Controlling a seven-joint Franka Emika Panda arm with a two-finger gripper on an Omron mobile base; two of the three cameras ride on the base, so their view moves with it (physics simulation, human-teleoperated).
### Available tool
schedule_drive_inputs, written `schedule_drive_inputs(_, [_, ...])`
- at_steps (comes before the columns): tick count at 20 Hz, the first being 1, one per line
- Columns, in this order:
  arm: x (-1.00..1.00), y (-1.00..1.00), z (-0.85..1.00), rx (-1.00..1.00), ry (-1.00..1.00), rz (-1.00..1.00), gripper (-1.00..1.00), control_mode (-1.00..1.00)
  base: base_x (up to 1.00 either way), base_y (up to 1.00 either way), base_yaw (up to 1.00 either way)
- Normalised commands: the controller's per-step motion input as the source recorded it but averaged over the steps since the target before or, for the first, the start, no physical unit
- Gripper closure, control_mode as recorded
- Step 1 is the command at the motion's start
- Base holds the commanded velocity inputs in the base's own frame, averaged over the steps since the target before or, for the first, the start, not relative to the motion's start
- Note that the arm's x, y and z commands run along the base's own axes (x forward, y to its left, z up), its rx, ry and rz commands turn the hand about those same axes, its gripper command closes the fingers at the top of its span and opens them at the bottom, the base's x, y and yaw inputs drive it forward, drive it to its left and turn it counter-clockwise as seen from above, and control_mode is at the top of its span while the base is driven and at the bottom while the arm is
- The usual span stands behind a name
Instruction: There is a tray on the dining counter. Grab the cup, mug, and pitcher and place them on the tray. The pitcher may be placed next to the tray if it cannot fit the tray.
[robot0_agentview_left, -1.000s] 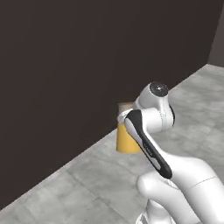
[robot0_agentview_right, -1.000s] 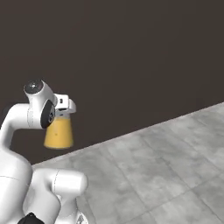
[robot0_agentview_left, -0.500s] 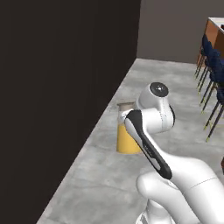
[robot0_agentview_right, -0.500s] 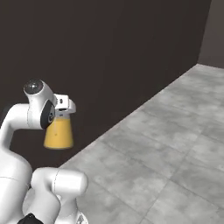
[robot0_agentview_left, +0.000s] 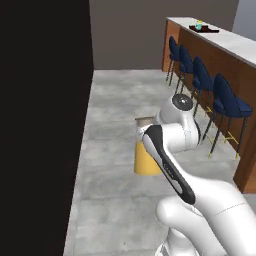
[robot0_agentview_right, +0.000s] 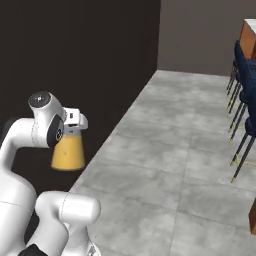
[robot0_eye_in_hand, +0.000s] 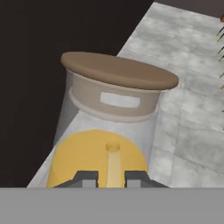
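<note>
The pitcher (robot0_eye_in_hand: 111, 127) is in the robot's grasp and is being carried across the kitchen floor (robot0_agentview_left: 120, 100), so the step in hand is the transport leg toward the dining counter (robot0_agentview_left: 220, 47). In the hand view the gripper (robot0_eye_in_hand: 111, 178) has its two dark fingertips (robot0_eye_in_hand: 87, 178) closed on either side of the carafe's handle, with the orange liquid behind them and the brown cork-like lid (robot0_eye_in_hand: 119, 70) just above; the jaws stand nearly closed and pinched on the pitcher. From the base cameras the carafe hangs at the end of the folded arm, clear of the floor and close beside a dark wall (robot0_agentview_left: 45, 125). The dining counter runs along the right of the left base view behind a row of blue stools (robot0_agentview_left: 200, 85), well apart from the robot. On its far end lies a dark flat shape that is probably the tray (robot0_agentview_left: 205, 30), with something teal, perhaps the mug (robot0_agentview_left: 199, 25), on it, though it is too small to be sure. The next move calls for driving to that end of the counter, keeping the pitcher upright, then raising it over the marble top and the stools before setting it down on or beside the tray.
</note>
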Motion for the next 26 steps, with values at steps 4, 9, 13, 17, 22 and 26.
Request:
schedule_drive_inputs(4, [0.0,0.0,0.0,0.0,0.0,0.0,1.0,1.0,1.0,0.27,-0.45])
schedule_drive_inputs(9, [0.0,0.0,0.0,0.0,0.0,0.0,1.0,1.0,1.0,0.01,-0.32])
schedule_drive_inputs(13, [0.0,0.0,0.0,0.0,0.0,0.0,1.0,1.0,1.0,0.01,-0.25])
schedule_drive_inputs(17, [0.0,0.0,0.0,0.0,0.0,0.0,1.0,1.0,1.0,0.28,-0.2])
schedule_drive_inputs(22, [0.0,0.0,0.0,0.0,0.0,0.0,1.0,1.0,1.0,0.26,-0.17])
schedule_drive_inputs(26, [0.0,0.0,0.0,0.0,0.0,0.0,1.0,1.0,1.0,0.1,-0.06])
